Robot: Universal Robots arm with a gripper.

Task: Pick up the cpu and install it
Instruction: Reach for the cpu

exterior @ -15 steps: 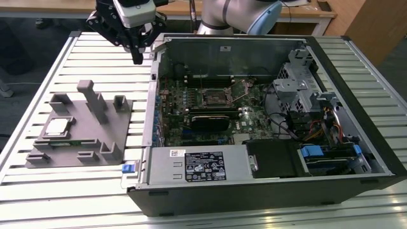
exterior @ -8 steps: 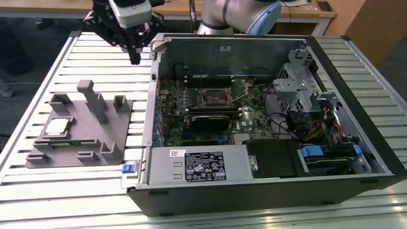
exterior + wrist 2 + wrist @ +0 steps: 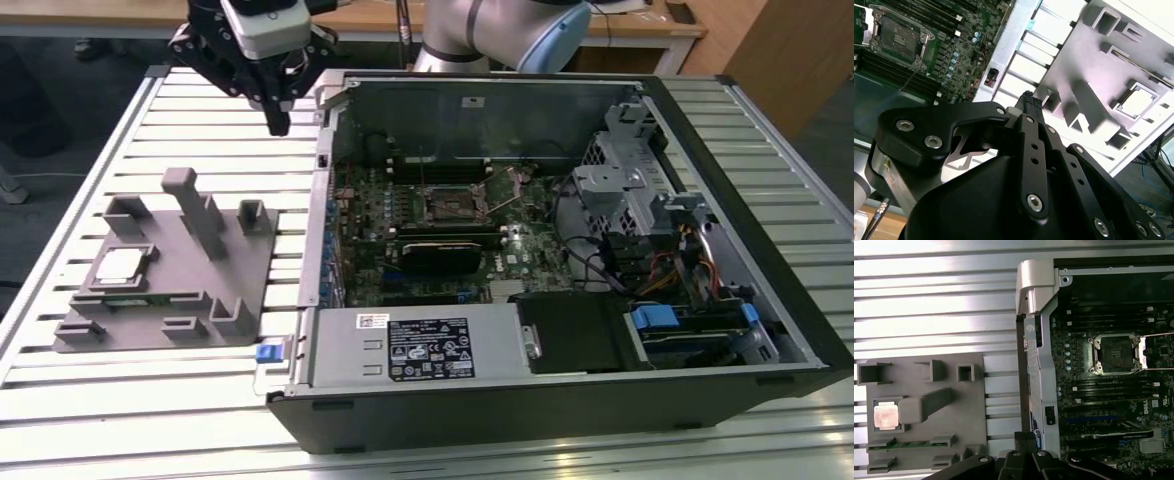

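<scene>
The cpu (image 3: 120, 265) is a small pale square chip lying in a recess of the grey plastic fixture (image 3: 200, 300) on the exterior view's left; it also shows in both wrist views (image 3: 1139, 100) (image 3: 886, 416). My gripper (image 3: 278, 122) hangs above the slatted table beyond the fixture, near the case's far corner on the exterior view's left, well apart from the cpu. Its fingertips (image 3: 1029, 99) (image 3: 1025, 438) are pressed together, shut on nothing. The open cpu socket (image 3: 447, 205) (image 3: 1116, 355) (image 3: 899, 37) sits on the green motherboard inside the case.
The open computer case (image 3: 747, 230) lies on its side on the slatted table (image 3: 134, 420). A black expansion card (image 3: 451, 250) sits just in front of the socket. Drive cages and cables (image 3: 654, 250) fill the exterior view's right. The fixture has upright posts (image 3: 200, 215).
</scene>
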